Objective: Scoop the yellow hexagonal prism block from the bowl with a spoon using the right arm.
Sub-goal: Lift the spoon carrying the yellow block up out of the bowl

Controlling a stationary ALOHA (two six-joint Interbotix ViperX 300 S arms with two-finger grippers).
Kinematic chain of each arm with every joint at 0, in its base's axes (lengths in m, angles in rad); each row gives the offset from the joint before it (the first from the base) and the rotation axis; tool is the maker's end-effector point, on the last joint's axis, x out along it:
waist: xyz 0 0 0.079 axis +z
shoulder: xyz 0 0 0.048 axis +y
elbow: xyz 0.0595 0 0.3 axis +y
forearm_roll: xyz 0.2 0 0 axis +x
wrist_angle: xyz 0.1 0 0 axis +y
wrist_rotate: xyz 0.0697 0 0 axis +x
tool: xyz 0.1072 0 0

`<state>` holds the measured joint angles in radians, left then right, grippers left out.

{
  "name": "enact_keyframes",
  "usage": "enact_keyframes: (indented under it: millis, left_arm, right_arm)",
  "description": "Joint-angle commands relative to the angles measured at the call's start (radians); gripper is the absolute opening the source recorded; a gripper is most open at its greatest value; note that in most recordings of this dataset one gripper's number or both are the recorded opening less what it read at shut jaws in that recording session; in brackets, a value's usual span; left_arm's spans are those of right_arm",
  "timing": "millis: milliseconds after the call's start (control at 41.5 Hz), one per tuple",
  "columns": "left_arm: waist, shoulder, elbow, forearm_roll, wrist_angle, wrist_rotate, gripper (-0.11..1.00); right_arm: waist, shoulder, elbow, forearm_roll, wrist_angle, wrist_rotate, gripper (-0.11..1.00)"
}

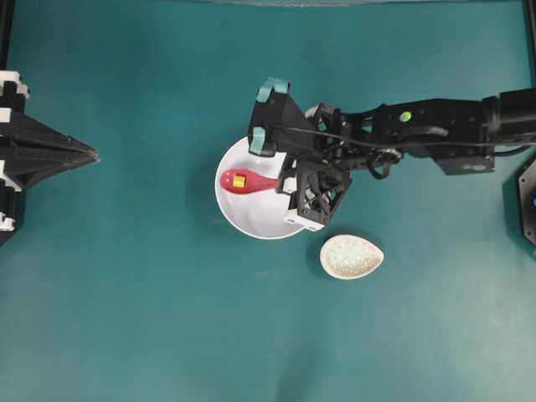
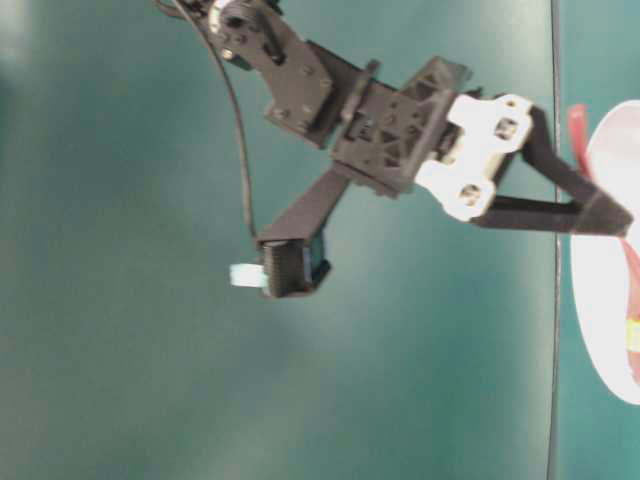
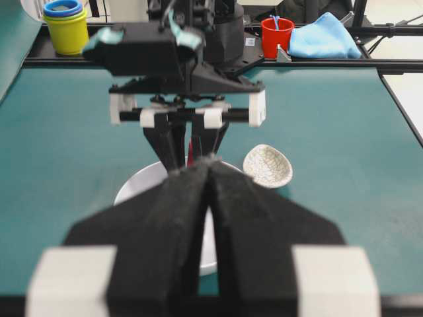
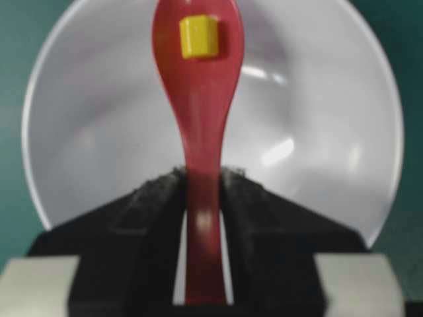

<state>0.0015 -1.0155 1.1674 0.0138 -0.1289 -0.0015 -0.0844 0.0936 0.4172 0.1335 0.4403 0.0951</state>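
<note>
here the yellow hexagonal prism block [image 4: 200, 36] is sitting in the scoop of the pink-red spoon [image 4: 198, 99], which is hanging over the inside of the white bowl [image 4: 317, 132]. the right gripper [image 4: 201, 181] is clamping the spoon's handle between its fingers. nothing else is showing in the bowl. just beside the bowl, a small speckled cream dish [image 1: 352, 256] is lying apart on the teal bench [image 1: 126, 293]. the left gripper [image 3: 210, 165] is resting well away from the bowl with its fingers pressed together.
</note>
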Motion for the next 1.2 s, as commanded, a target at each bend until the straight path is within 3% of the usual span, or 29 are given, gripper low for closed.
enact_keyframes:
  millis: [0,1180]
  left_arm:
    - [0.002,0.005,-0.032,0.003,-0.006,-0.002,0.0]
    - [0.0,0.005,-0.034,0.003,-0.009,-0.005,0.0]
  right_arm:
    - [0.002,-0.058,-0.009,0.0,-0.005,0.0,0.25]
    - [-0.005,-0.311,-0.032,-0.046,0.141,-0.003,0.25]
